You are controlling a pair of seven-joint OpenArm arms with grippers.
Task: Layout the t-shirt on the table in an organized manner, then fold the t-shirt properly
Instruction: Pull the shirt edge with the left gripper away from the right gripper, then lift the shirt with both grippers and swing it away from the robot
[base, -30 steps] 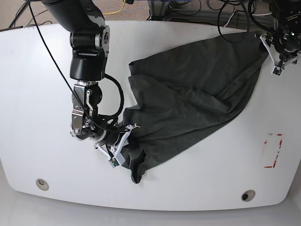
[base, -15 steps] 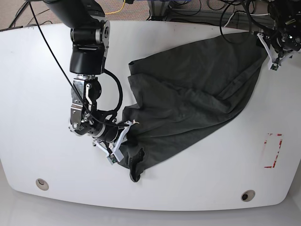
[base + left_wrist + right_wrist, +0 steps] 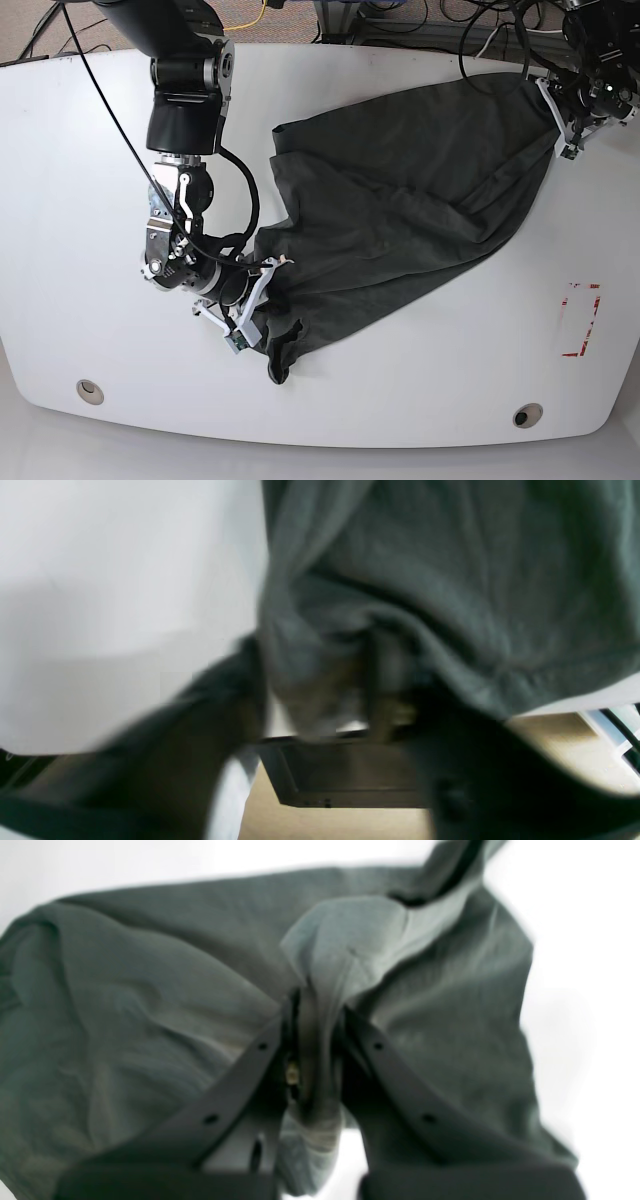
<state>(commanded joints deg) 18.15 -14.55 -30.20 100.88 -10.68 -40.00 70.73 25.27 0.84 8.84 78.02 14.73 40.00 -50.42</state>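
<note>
The right tool [image 3: 317, 1040] is clamped tight on a bunched fold of the wrinkled dark charcoal-grey cotton t-shirt [image 3: 400, 220], at the shirt's end nearest the table's front edge. The left tool [image 3: 562, 115] pinches the shirt's opposite corner by the far edge, though blur hides its fingers in the wrist view. Between them the shirt lies stretched diagonally across the glossy white table [image 3: 70, 180], well apart from the red tape rectangle [image 3: 580, 320].

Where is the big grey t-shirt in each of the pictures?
Base view: the t-shirt stretches from lower left to upper right across the table.
Left wrist view: it fills the upper right, bunched and blurry.
Right wrist view: it fills most of the picture, with a fold pinched in the right gripper.
Shared landmark: the white table shows behind the shirt in all three.
</note>
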